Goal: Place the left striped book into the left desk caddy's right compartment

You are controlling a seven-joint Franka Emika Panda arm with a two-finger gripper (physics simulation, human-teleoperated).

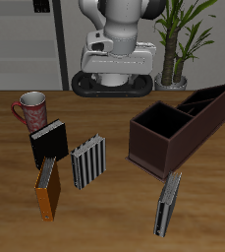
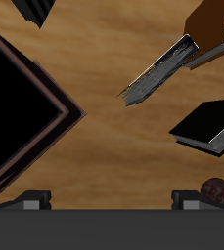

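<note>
The left striped book (image 1: 168,205) stands upright near the table's front edge, in front of the left desk caddy (image 1: 183,123). The caddy is a long maroon-brown box; its right compartment (image 1: 158,120) is the wide square section with a dark interior. My gripper (image 1: 112,59) hangs high at the table's back, far from both, open and empty. In the wrist view my gripper (image 2: 112,200) has its fingertips (image 2: 32,199) wide apart. That view shows the caddy (image 2: 25,107) and only a corner of the left striped book (image 2: 35,10).
A second striped book (image 1: 89,162) (image 2: 160,70) stands beside an orange book (image 1: 48,189) (image 2: 216,29) and a black book (image 1: 49,144) (image 2: 206,127). A red mug (image 1: 31,108) (image 2: 221,190) stands farther back. A potted plant (image 1: 178,44) stands behind the caddy.
</note>
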